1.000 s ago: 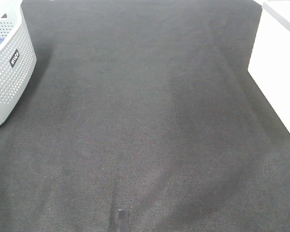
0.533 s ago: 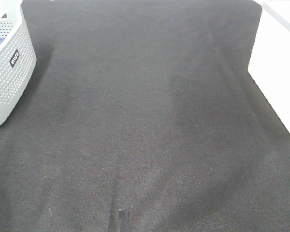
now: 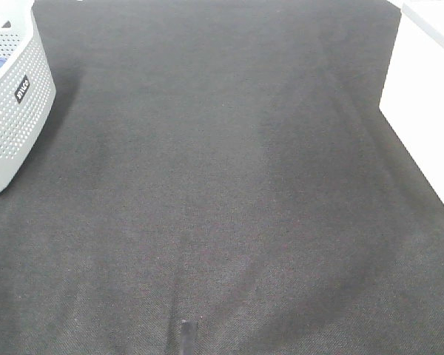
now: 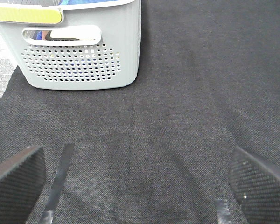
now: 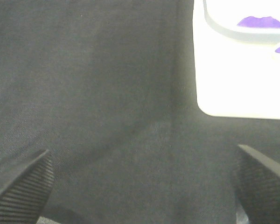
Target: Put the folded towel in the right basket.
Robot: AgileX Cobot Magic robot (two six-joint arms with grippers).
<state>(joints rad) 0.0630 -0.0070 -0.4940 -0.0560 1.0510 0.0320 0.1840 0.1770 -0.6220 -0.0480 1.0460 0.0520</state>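
Across the middle of the exterior high view lies only bare dark cloth [image 3: 222, 185]; no folded towel shows on it. At the upper left of the frame stands the grey perforated basket [image 3: 11, 111], with something blue and white inside, perhaps towels, though too little shows to be sure. At the right edge stands the white basket [image 3: 429, 111], the task's target; the right wrist view shows purple patches near its rim.

Both claws are spread wide with nothing between them: the left gripper [image 4: 135, 182] faces the grey basket, the right gripper [image 5: 140, 182] faces the white one. Judging by this, the task stands at its start or between cycles. Next, a towel must be found and grasped, likely from the grey basket.
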